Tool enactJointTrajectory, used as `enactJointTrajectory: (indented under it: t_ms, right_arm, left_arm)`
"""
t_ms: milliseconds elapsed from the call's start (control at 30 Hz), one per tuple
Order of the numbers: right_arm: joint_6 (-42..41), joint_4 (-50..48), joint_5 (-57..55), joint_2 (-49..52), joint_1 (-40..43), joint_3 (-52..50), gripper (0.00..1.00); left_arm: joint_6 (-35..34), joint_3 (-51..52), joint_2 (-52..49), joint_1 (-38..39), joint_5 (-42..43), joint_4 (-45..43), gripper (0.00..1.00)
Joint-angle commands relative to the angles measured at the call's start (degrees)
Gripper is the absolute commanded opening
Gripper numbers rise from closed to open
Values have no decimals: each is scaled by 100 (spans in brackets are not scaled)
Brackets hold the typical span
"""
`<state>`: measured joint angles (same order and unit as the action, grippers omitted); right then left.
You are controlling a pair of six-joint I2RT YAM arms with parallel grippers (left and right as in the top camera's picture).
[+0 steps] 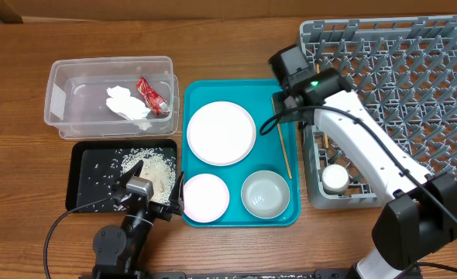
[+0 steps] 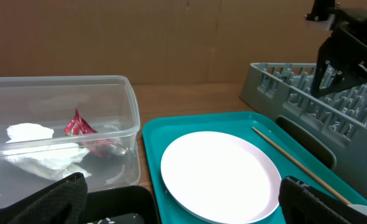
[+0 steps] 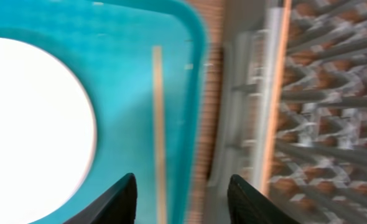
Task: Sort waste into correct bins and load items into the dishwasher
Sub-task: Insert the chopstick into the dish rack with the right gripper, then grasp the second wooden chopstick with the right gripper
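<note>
Bright, even light from above falls on the worktop (image 1: 27, 201), leaving only soft, short shadows. The large white plate (image 1: 221, 132) is nearly blown out. In the left wrist view the fingers (image 2: 53, 202) of the left end effector (image 2: 183, 182) are dark, unfocused blobs. The right wrist view is smeared throughout: the dish rack (image 3: 320, 124) is streaked and the chopstick (image 3: 158, 124) soft.

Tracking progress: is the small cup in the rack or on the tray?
In: the small white cup sits inside the grey dish rack, near the edge beside the teal tray.
</note>
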<state>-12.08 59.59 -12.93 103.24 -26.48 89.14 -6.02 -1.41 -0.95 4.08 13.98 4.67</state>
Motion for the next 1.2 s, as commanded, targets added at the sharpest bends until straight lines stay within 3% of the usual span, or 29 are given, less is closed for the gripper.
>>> enactJointTrajectory:
  t_ms: [0,200,633,700,933,1033,1167]
  right_arm:
    - [-197,-125,365,157,-11,81,52]
    - [-442,-168,409,796,-13,81,51]
    - [-597,-317,511,1884,31,81,35]
    - [-599,-339,511,1926,35,81,28]
    - [-599,-293,514,2070,35,-44,20]
    - [-599,-243,531,2070,35,-133,4]
    - [-592,68,525,1899,35,0,4]
  left_arm:
    - [-79,48,70,-33,50,-24,100]
    - [-79,48,70,-33,50,-24,100]
    - [-79,48,70,-33,50,-24,100]
    - [-79,48,70,-33,50,-24,100]
    - [-79,48,70,-33,50,-24,100]
    - [-79,48,70,-33,50,-24,100]
    - [-79,48,70,-33,50,-24,100]
